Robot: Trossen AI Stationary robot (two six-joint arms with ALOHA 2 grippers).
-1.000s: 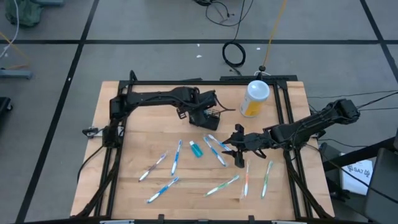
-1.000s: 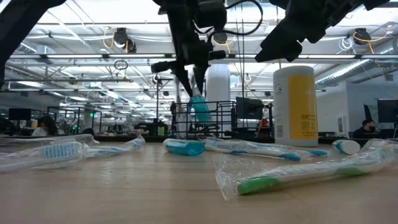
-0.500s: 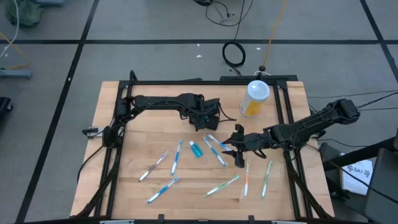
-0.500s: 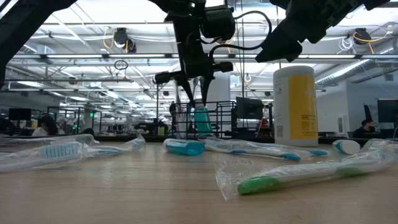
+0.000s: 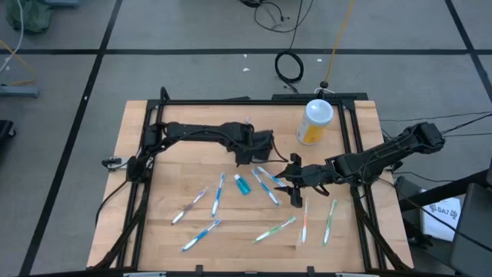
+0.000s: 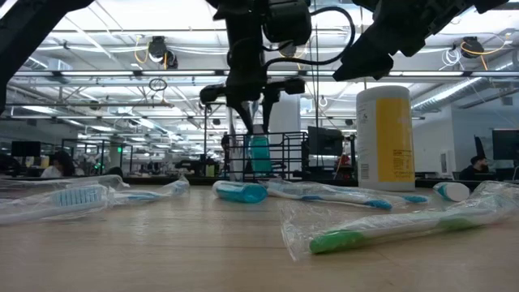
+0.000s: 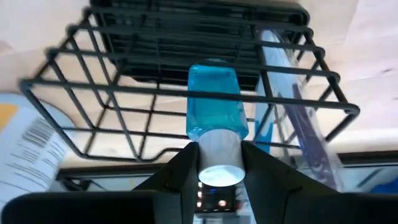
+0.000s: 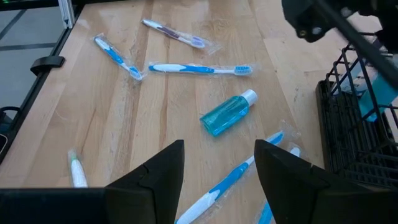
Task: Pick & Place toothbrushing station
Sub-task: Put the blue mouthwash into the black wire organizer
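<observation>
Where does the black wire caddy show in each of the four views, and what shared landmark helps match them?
High view: the caddy sits mid-table, mostly hidden under the left gripper.
Low view: centre, in the distance.
Left wrist view: fills the upper frame.
Right wrist view: at the right edge.
Shared landmark: the blue bottle standing in the caddy, its white cap between the left gripper's fingers.

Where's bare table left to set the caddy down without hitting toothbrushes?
Bare wood lies along the table's left side, outside the wrapped toothbrushes, and at the back between the left arm and the yellow bottle. The middle is crowded: brushes, blue bottle, right gripper.
</observation>
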